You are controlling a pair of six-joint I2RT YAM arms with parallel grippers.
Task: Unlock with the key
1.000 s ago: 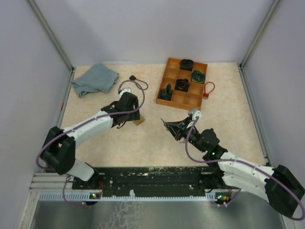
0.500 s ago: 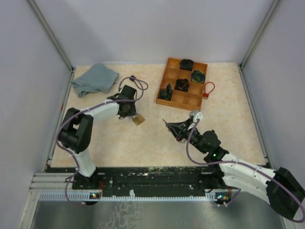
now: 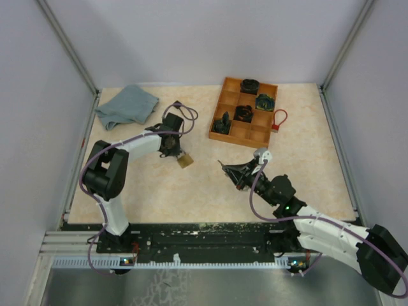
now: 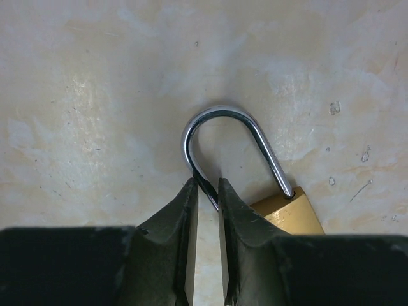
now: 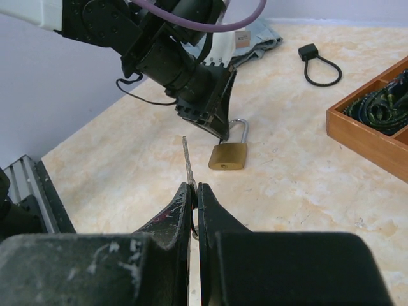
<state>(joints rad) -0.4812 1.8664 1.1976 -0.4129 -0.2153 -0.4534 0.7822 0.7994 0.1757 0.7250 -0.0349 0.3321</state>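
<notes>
Left wrist view is giving us the closest look at the padlock (image 4: 288,213). Its brass body is lying flat on the desk (image 4: 95,95) at the lower right of the frame, and its steel shackle (image 4: 223,113) is arching up toward the centre. One leg of that shackle is running down between the fingers of the left tool (image 4: 207,189), which are standing only narrowly apart on either side of it. We are not managing to tell whether they are pinching the steel or merely straddling it.

In the right wrist view we are seeing the same padlock (image 5: 228,156) at mid-frame, with the left tool (image 5: 220,131) hanging over its shackle. Nearer the camera, the right tool (image 5: 194,189) is gripping the key (image 5: 187,162) with its fingers closed, the blade sticking up out of them, apart from the lock.

From the top external view we are finding the padlock (image 3: 185,160) left of centre and the right tool (image 3: 231,169) right of centre, well apart. Beyond them a wooden tray (image 3: 239,139) of dark parts is sitting at upper centre, with a red loop (image 3: 278,119) just beside its right edge. A grey cloth (image 3: 127,106) is lying at upper left.
</notes>
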